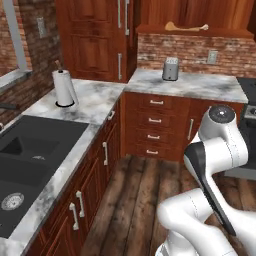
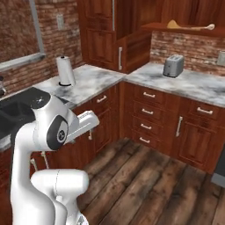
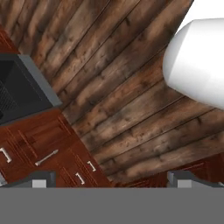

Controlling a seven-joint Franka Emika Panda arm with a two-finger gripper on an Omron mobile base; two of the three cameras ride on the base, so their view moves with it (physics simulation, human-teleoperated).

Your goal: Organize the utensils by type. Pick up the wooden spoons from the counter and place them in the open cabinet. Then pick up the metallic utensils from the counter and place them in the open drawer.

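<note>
Leftmost in the left base view, a dark sink [image 1: 30, 160] is sunk into the white marble counter [image 1: 95, 102], which runs along the brick wall and turns at the corner. Near that corner stands a paper towel roll [image 1: 64, 87] upright, toward the counter's back edge. Further right, on the far stretch of counter, a grey toaster [image 1: 170, 69] sits close to the brick backsplash. Above it, on the floor of the open cabinet [image 1: 195, 31], two wooden spoons lie flat along the front edge, one bowl to the left, the other to the right. Right of that, the white arm folds over the plank floor [image 1: 145, 185].

From the hand view, the gripper [image 3: 112, 178] points down at the floor boards, its two fingertips [image 3: 41, 178] spread wide apart with nothing between them; drawer fronts [image 3: 48, 153] show at the lower left.
</note>
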